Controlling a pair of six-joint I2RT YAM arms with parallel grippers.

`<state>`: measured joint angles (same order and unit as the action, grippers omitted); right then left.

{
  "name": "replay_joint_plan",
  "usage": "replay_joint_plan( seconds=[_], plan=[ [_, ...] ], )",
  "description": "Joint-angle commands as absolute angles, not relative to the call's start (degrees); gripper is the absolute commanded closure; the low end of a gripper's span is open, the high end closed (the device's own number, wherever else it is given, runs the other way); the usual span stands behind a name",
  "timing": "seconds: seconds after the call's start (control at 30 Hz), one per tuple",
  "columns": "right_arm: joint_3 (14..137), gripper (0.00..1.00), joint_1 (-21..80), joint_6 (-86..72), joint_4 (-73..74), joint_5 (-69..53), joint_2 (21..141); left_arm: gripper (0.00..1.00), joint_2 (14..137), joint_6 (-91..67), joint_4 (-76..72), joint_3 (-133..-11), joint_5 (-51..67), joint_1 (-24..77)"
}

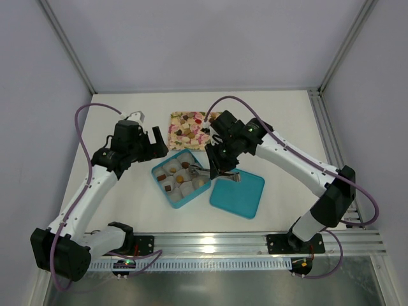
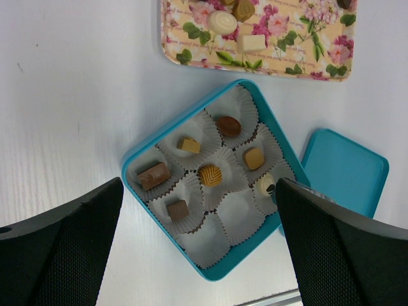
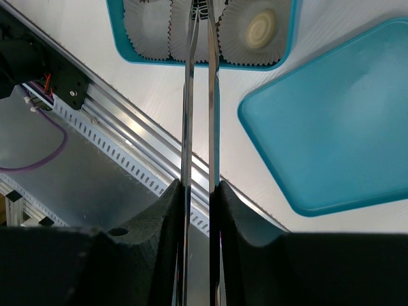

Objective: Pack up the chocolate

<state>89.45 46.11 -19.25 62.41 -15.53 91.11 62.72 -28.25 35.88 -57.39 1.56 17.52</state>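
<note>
The chocolate lies in two places. Several pieces (image 1: 189, 132) are on the flowered tray (image 1: 173, 121), and several (image 2: 210, 175) sit in white paper cups in the teal box (image 2: 255, 255). A pale round piece (image 3: 261, 29) fills a cup on the lid side. My right gripper (image 3: 199, 188) is shut on metal tongs (image 3: 199, 95), whose blades reach over the box (image 1: 191, 201). Their tips run out of the right wrist view, so I cannot tell if they hold anything. My left gripper (image 2: 199, 185) hangs wide open off the back-left side of the box, holding nothing.
The teal lid (image 1: 237, 193) lies flat just right of the box, under my right wrist. The tray (image 2: 299, 38) is behind the box. An aluminium rail (image 1: 210, 241) runs along the near table edge, and frame posts stand at the back corners.
</note>
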Motion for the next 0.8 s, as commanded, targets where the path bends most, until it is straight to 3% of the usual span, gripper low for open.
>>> replay_joint_plan(
  seconds=[0.0,0.77],
  plan=[
    [88.7,0.71,47.2,-20.2,61.4,-16.7,88.9,0.0,61.3,-28.0,35.2,-57.6,1.6,17.6],
    [85.4,0.71,50.4,-20.6,57.4,-18.6,93.3,0.0,61.1,-27.9,35.2,-57.7,1.3,17.7]
  ],
)
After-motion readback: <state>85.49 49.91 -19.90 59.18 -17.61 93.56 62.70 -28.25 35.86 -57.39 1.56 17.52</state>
